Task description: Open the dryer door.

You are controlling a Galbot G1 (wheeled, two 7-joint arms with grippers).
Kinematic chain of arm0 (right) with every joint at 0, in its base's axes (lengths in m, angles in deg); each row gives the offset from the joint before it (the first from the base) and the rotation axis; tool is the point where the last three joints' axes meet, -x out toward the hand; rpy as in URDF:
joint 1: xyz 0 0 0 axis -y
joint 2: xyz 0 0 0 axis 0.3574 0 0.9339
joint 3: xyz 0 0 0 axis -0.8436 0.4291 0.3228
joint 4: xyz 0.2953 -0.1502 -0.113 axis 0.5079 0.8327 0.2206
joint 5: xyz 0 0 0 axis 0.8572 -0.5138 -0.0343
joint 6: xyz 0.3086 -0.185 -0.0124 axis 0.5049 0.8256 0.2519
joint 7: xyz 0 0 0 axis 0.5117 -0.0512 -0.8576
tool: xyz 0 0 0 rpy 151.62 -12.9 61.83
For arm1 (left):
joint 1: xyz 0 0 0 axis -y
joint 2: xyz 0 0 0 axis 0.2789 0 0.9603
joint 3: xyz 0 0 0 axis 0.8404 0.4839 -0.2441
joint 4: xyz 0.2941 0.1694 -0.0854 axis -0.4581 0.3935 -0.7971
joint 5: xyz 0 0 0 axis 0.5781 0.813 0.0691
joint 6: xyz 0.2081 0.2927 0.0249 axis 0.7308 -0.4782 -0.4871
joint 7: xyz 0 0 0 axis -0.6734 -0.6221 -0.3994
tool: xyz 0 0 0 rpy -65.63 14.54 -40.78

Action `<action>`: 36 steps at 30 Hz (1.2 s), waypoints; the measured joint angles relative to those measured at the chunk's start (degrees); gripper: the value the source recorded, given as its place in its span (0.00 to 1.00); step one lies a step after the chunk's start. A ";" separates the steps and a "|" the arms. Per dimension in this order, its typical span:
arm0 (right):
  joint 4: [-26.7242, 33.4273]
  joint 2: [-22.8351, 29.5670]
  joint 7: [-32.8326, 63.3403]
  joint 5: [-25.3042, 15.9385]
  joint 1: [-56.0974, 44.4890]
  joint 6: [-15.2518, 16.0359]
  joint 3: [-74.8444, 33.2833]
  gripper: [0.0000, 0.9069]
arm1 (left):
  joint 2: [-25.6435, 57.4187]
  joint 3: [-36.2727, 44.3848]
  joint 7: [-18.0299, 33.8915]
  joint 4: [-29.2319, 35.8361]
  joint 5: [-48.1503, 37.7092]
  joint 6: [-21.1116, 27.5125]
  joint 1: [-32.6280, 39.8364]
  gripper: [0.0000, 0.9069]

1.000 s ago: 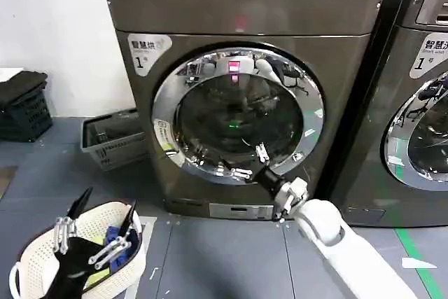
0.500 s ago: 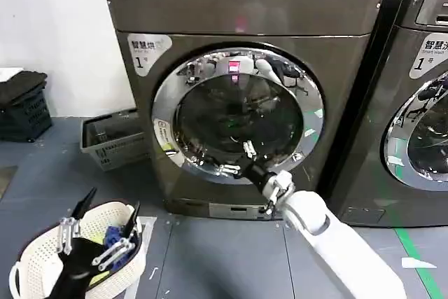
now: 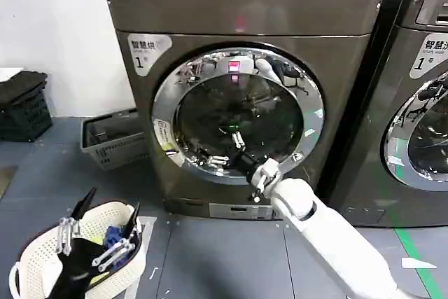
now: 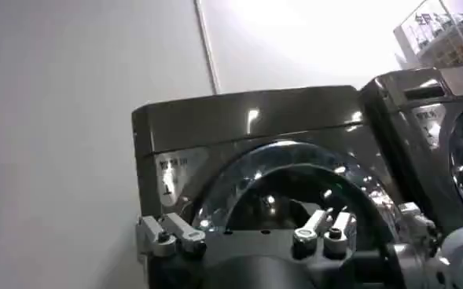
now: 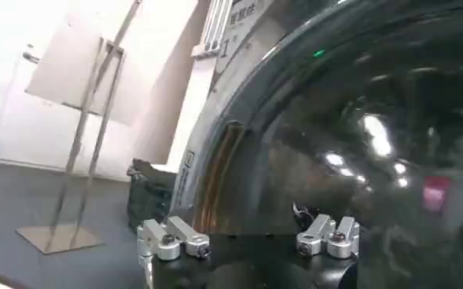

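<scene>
The dryer door (image 3: pixel 238 113) is a wide chrome ring around dark glass on the bronze-grey machine (image 3: pixel 245 5), and it sits shut against the front. My right gripper (image 3: pixel 225 148) is open, its fingertips spread just in front of the lower part of the glass and holding nothing. In the right wrist view the dark glass (image 5: pixel 357 141) and chrome ring (image 5: pixel 215 157) loom close beyond the open gripper (image 5: pixel 248 235). My left gripper (image 3: pixel 110 204) hangs open and idle at the lower left; the left wrist view shows that gripper (image 4: pixel 247 235) with the door (image 4: pixel 294 181) farther off.
A white laundry basket (image 3: pixel 35 264) with clothes sits under the left gripper. A grey basket (image 3: pixel 112 138) stands on the floor left of the dryer and a black crate (image 3: pixel 24 106) by the wall. A second, darker machine (image 3: pixel 413 103) stands close on the right.
My right gripper has moved up and to the left, from the lower right of the chrome ring to the lower middle of the glass. The door and left arm have not moved.
</scene>
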 joint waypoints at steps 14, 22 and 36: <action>2.50 2.41 -0.07 -0.31 2.68 0.56 1.99 1.00 | -0.22 0.03 -0.07 0.17 0.19 -0.15 -0.31 1.00; 3.95 3.50 -0.19 -0.32 4.18 0.59 3.23 1.00 | -0.25 0.01 -0.10 0.18 0.19 -0.23 -0.27 1.00; 5.85 5.69 0.07 -0.60 5.68 1.30 4.91 1.00 | -0.52 0.11 -0.16 -0.01 0.19 -0.35 -0.11 1.00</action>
